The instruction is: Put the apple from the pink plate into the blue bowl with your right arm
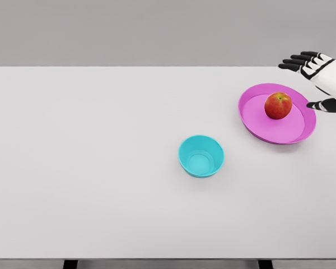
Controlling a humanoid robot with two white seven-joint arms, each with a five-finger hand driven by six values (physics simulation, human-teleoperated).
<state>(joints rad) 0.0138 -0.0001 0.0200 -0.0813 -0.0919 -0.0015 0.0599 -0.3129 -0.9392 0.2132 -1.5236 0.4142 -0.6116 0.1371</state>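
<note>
A red apple (pixel 278 105) rests on the pink plate (pixel 257 120) at the right of the white table. The blue bowl (pixel 201 156) stands upright and empty near the middle, to the lower left of the plate. My right hand (pixel 309 81) hovers just right of the plate, coming in from the right edge. Its black fingers (pixel 295 60) are spread above and the thumb (pixel 319 105) points left below, with nothing held. A small gap separates the hand from the apple.
The white table (pixel 101 168) spreads wide to the left and front. Its back edge meets a grey wall just behind the hand.
</note>
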